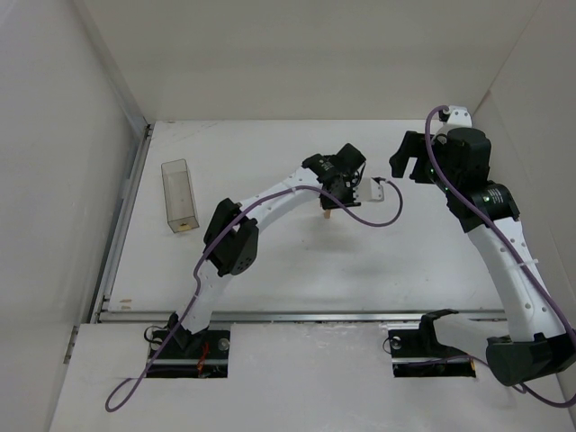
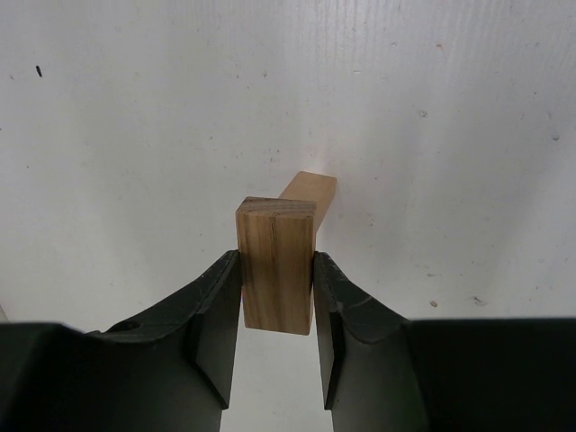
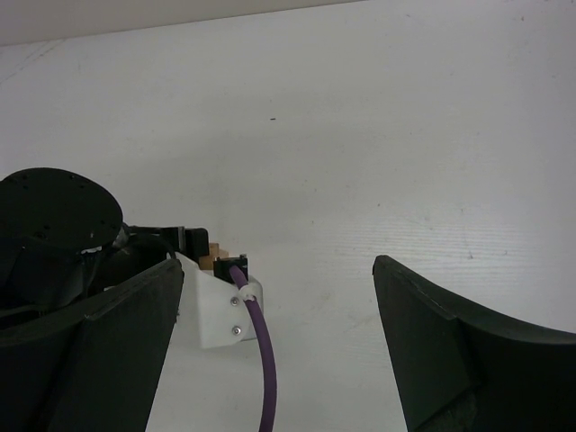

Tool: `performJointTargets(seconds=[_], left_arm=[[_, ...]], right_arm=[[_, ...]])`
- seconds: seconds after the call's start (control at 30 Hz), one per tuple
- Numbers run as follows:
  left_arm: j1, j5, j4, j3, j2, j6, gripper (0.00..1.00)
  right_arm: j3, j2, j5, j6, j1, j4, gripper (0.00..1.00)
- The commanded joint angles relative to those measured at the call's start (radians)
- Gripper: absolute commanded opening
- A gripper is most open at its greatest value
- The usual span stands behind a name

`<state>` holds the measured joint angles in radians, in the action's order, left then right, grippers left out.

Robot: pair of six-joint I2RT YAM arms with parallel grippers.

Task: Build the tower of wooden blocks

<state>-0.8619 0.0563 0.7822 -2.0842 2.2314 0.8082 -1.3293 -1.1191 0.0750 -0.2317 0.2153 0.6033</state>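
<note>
My left gripper (image 2: 276, 270) is shut on a light-tan wood block (image 2: 277, 236), held with its long side running away from the camera. Right behind it a second tan block (image 2: 310, 192) lies lengthwise, slightly aslant, on the white table, mostly hidden by the held one. In the top view the left gripper (image 1: 331, 200) is at the table's middle, with a bit of tan block (image 1: 326, 213) showing under it. My right gripper (image 1: 409, 159) is open and empty, hovering to the right of the left one. In the right wrist view its fingers (image 3: 135, 315) spread wide and the blocks (image 3: 216, 256) peek out behind the left wrist.
A clear plastic rectangular container (image 1: 177, 194) lies at the left of the table, with something tan at its near end. The left arm's purple cable (image 3: 261, 360) and white camera mount (image 3: 209, 315) are close in front of the right gripper. White walls enclose the table.
</note>
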Motion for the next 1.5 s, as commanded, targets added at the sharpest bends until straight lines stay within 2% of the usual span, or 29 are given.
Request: performJointTargets(seconds=[0.0,1.47], left_arm=[[0.006,0.046,-0.004,-0.043,-0.013,0.032,0.00],[0.026,0.079,-0.004,-0.053,0.007,0.031,0.00]], right_arm=[[-0.048,0.013,0.003,0.008,-0.008,0.004,0.92],[-0.057,-0.005,0.012,0.026,-0.008,0.023,0.92]])
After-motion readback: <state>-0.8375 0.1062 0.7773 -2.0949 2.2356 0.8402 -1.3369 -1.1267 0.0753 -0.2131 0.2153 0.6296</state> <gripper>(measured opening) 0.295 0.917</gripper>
